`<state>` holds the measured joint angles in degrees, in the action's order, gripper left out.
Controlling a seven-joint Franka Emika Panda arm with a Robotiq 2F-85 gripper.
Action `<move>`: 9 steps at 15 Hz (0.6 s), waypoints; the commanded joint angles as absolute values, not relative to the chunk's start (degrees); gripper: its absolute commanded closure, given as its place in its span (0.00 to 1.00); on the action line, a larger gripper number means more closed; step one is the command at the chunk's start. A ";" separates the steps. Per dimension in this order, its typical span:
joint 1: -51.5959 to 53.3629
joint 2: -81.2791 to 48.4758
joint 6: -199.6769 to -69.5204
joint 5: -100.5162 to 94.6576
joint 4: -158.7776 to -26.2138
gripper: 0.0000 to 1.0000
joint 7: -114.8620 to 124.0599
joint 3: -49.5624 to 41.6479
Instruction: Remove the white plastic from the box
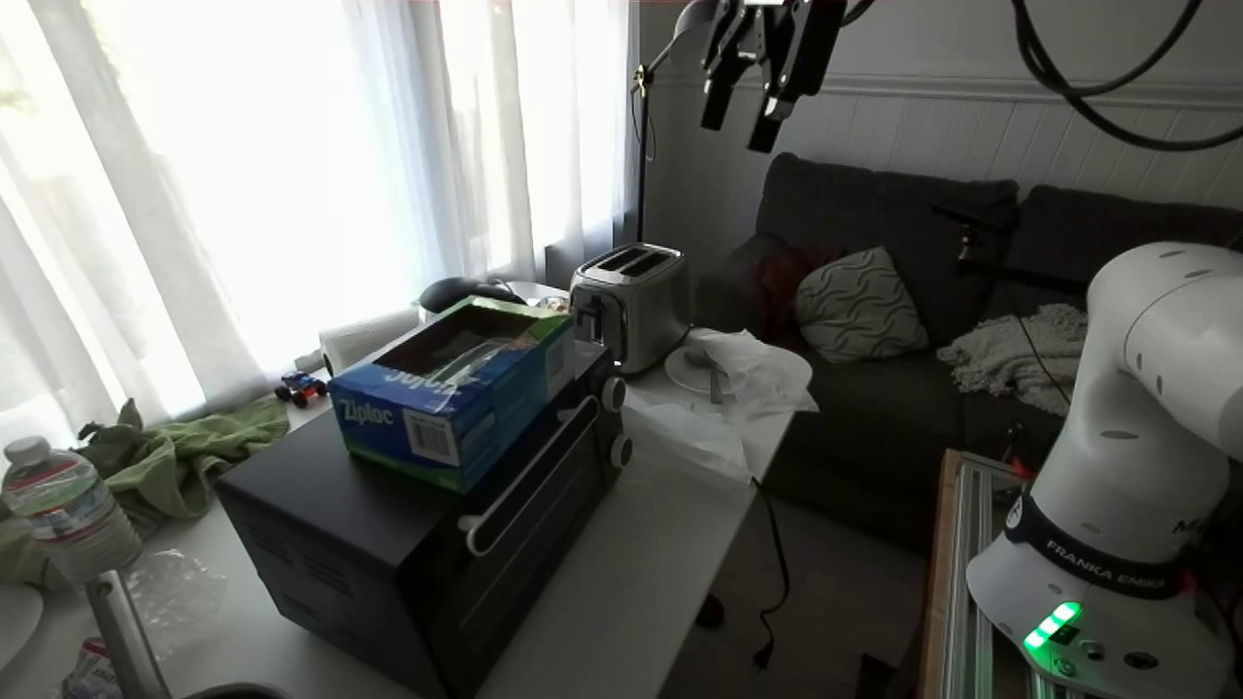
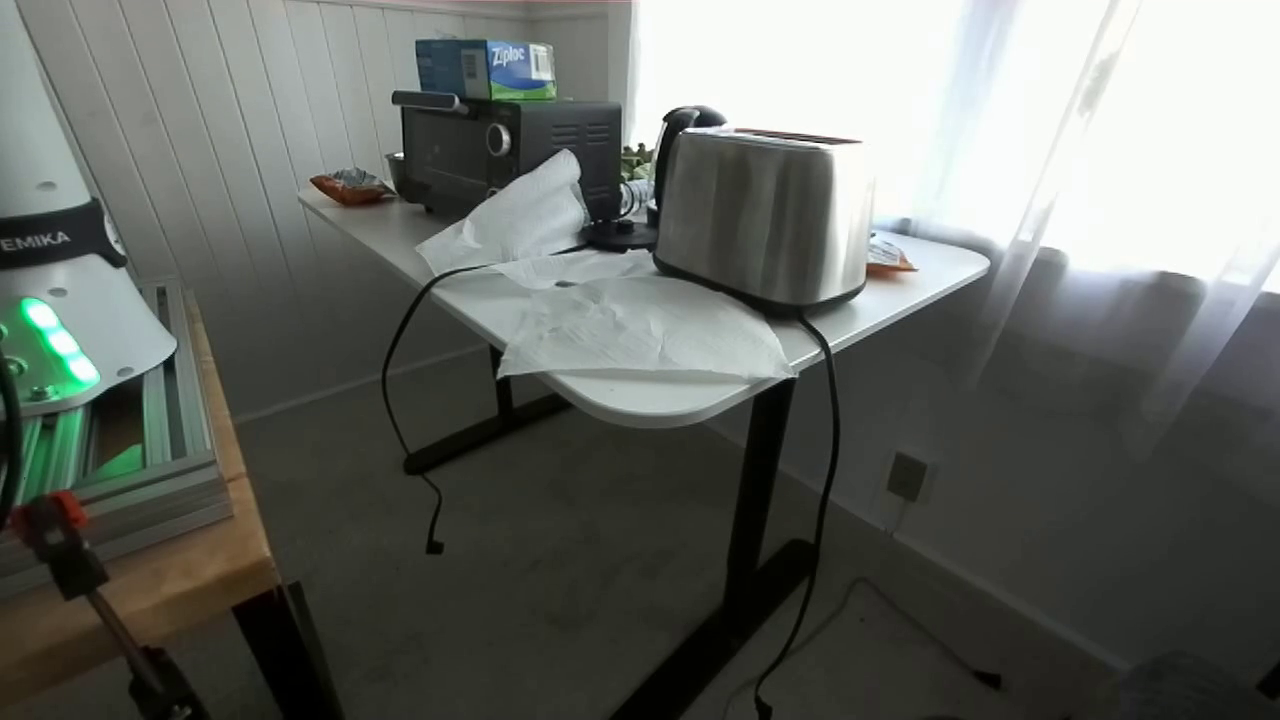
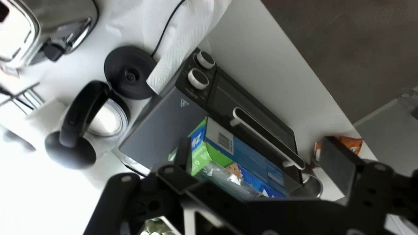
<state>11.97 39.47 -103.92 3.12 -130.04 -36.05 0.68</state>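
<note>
Hanging high, pincer (image 1: 740, 126) spread wide, released, well apart from Ziploc box (image 1: 486, 398), atop black oven (image 1: 301, 490)

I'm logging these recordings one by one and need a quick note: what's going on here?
A teleoperated Franka arm is at work, but nothing is in its grasp: the tool hangs open, raised clear of the Ziploc box. That box sits on top of the black toaster oven, open at the top, with clear-looking plastic inside. The plastic has not been taken out yet.
</note>
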 commanded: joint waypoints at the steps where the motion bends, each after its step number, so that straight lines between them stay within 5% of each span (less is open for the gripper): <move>1: 16.60 35.10 -109.76 1.70 -127.66 0.00 -39.58 3.50; 9: 19.57 30.91 -114.07 2.67 -126.79 0.00 -42.31 5.90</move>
